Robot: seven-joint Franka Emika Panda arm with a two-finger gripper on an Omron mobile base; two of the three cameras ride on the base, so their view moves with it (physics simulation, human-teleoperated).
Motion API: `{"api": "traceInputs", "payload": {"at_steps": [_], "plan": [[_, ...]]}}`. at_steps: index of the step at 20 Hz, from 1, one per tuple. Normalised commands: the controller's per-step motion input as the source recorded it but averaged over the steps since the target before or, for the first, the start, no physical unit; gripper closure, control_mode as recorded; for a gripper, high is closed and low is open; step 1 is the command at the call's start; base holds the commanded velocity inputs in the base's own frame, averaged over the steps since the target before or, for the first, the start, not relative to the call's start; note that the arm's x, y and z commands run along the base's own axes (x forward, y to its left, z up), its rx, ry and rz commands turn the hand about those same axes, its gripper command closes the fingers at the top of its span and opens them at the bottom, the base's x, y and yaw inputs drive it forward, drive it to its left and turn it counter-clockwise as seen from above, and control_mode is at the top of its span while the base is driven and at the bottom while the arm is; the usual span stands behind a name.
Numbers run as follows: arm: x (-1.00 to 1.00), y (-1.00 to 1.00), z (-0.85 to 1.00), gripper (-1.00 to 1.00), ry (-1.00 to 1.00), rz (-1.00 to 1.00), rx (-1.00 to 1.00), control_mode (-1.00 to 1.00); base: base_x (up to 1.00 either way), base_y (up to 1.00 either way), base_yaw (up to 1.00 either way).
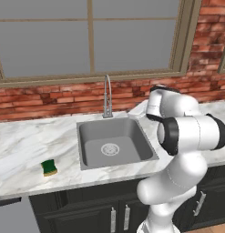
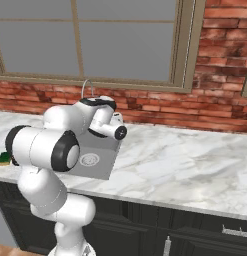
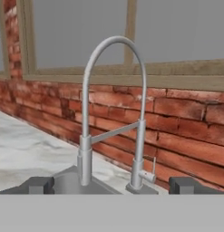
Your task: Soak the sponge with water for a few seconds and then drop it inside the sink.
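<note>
The sponge (image 1: 49,167) lies on the marble tabletop (image 1: 23,141) at lower left of the left base view, well apart from the sink (image 1: 89,132), whose basin holds nothing but its drain (image 1: 110,149). No water runs from the tap (image 3: 111,113). The end effector (image 3: 111,186), fingers apart and empty, faces that tap. Judged step: opening approach; next, likely turn on the tap or fetch the sponge.

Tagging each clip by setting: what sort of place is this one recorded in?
A rendered home-style kitchen, by the look of it: a grey sink set in a white marble counter with a gooseneck tap, dark cabinets below, and a brick wall under a window.
</note>
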Motion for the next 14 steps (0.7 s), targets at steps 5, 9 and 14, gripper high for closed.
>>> {"api": "traceInputs", "payload": {"at_steps": [5,9,14], "plan": [[0.27,0.03,-0.2,-1.0,0.0,0.0,0.0,-1.0,0.0,0.0,0.0],[0.27,0.08,-0.08,-1.0,0.0,0.0,0.0,-1.0,0.0,0.0,0.0],[0.28,0.12,0.0,-1.0,0.0,0.0,0.0,-1.0,0.0,0.0,0.0]]}}
